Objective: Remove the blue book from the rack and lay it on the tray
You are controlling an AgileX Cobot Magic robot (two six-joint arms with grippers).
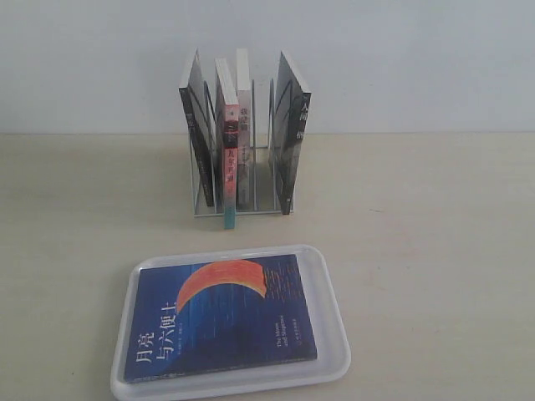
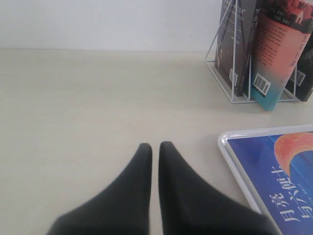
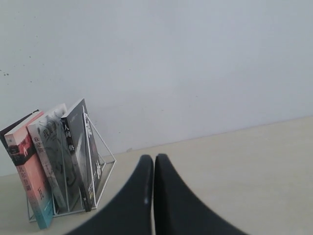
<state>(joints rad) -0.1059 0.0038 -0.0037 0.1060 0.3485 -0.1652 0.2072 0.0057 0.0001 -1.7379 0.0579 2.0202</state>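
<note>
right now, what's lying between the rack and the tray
Nothing: in the exterior view only a bare strip of table separates the rack from the tray.

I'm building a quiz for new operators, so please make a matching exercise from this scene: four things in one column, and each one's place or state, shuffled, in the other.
Things
1. dark blue paperback with the orange-red crescent
2. small white wire book rack
3. book with the red-and-teal spine
4. right gripper

Places or states
A. shut, holding nothing
B. upright in a slot, lower end poking out in front
C. lying flat, cover up, in the flat white plastic tray
D. standing farther back than the tray

Pairs: 1-C, 2-D, 3-B, 4-A
</note>
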